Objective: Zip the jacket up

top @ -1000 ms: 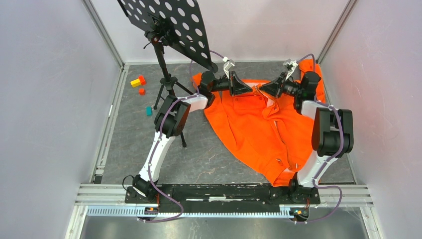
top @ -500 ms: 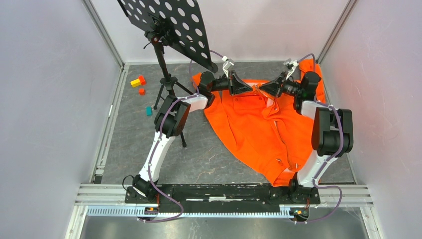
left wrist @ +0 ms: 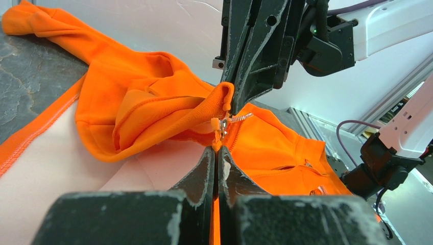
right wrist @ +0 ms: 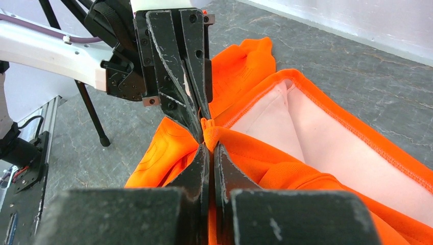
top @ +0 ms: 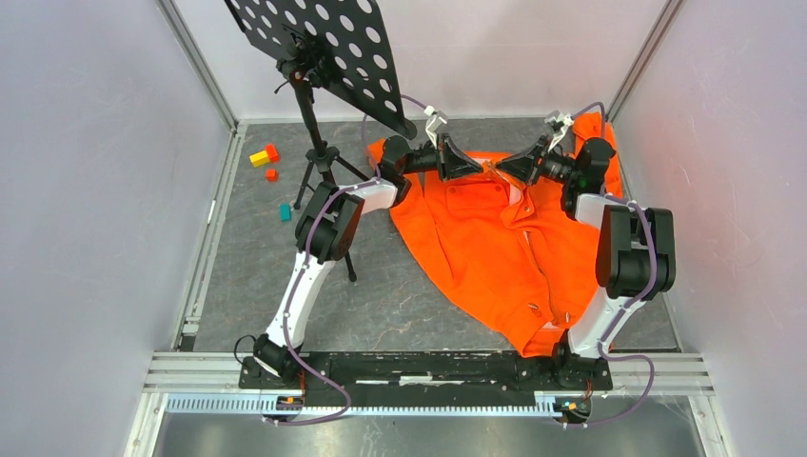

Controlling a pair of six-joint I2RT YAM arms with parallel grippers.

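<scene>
Grey stone-patterned table (top: pixel 381 286) with pale walls on three sides, seen from above. A bright orange jacket (top: pixel 495 248) lies front-up on the right half of the table. Its long axis runs far to near, with the collar at the far end and the hem at the near edge beside the right arm's base, drifting slightly rightward toward the hem. One sleeve is bunched in the far right corner.

A black perforated music stand (top: pixel 324 48) on a tripod stands to the far left of the jacket.

Both arms reach to the collar and meet tip to tip. The left gripper (top: pixel 479 170) has its fingers pressed together on the orange front edge just below a small metal zipper pull (left wrist: pixel 223 124). The right gripper (top: pixel 506 172) pinches a fold of collar fabric between closed fingers.

Small yellow (top: pixel 258 158), red (top: pixel 272 150) and teal (top: pixel 285 211) blocks lie near one another, far left.
</scene>
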